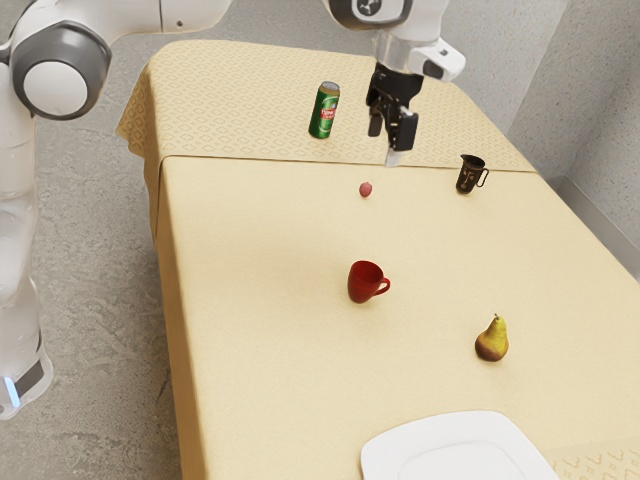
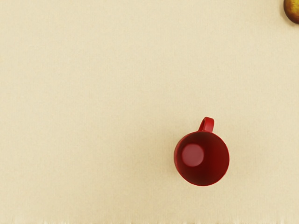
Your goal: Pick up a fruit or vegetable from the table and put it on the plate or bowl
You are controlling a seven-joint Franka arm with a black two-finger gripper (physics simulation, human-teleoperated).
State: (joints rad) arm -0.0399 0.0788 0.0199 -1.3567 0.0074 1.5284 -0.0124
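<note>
A yellow-brown pear (image 1: pixel 491 339) stands on the tan tablecloth toward the exterior view's right, and a bit of it (image 2: pixel 292 9) peeks into the wrist view's corner. Farther back on the table lies a small red fruit (image 1: pixel 366 189). At the front edge sits a white plate (image 1: pixel 455 452). My gripper (image 1: pixel 389 140) hangs high over the back of the table, above and just right of the small red fruit. Its fingers are apart and hold nothing.
A red mug (image 1: pixel 366 281) stands mid-table, seen from above (image 2: pixel 202 157) in the wrist view. A green can (image 1: pixel 324 110) and a black mug (image 1: pixel 470 173) stand at the back. The table's edge runs along the exterior view's left.
</note>
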